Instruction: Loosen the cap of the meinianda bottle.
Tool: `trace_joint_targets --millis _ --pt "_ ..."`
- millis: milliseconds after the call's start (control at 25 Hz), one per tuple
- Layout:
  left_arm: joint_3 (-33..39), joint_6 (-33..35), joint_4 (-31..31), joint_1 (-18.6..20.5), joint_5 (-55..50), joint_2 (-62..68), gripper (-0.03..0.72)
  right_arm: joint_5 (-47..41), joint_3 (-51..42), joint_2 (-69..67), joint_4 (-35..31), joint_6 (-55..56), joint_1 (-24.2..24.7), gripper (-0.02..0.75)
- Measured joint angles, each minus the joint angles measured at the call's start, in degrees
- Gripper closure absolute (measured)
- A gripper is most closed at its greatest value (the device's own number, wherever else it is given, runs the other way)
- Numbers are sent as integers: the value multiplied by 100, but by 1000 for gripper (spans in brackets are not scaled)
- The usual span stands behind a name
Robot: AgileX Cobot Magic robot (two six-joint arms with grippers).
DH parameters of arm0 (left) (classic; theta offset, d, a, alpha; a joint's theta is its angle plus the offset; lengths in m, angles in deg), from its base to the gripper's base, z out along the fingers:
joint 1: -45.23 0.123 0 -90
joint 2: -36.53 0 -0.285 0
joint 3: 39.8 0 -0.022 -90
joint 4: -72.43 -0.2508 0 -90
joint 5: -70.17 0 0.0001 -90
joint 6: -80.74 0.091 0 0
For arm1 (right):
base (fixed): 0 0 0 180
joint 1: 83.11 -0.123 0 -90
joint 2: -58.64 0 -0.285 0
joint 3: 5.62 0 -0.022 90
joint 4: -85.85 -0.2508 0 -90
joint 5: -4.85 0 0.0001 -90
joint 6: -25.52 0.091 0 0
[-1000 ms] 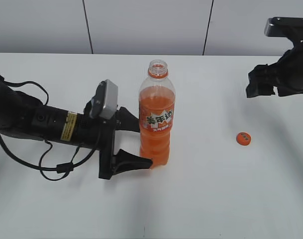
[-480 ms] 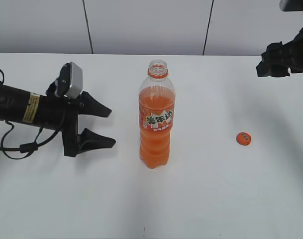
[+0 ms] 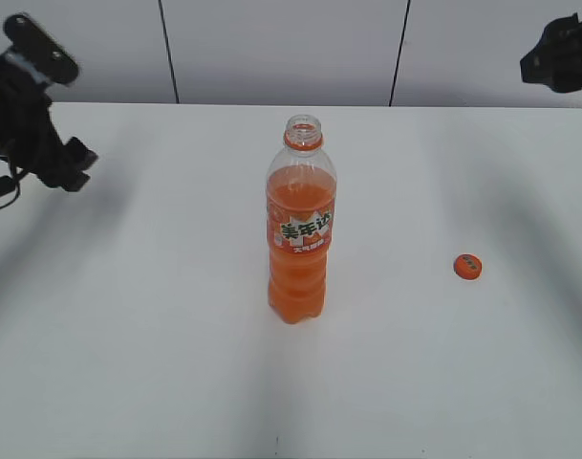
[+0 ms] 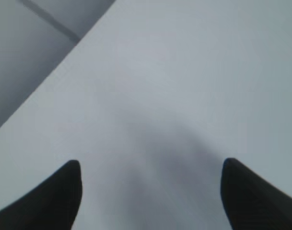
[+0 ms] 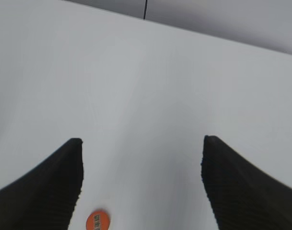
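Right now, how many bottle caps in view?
1. The cap lies flat on the table, off to the right of the meinianda bottle, whose neck is open. It also shows at the bottom edge of the right wrist view. None seem hidden.

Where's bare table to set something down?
Bare: the white table left of the tall clear plastic bottle of orange liquid, the front strip, and between it and the small round orange cap. Nowhere crowded.
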Motion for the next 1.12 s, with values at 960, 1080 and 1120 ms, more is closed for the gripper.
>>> trace_joint_targets --millis 960,1080,1120 --pt "-2522 3484 6562 8 -6937 -727 203 -4239 2573 105 813 880 0 160" --pt "-2779 3531 6881 8 -7135 -821 207 -4776 2927 105 813 717 0 160" --pt "-2795 3564 6998 8 -7149 -866 207 -4820 3007 105 813 677 0 160"
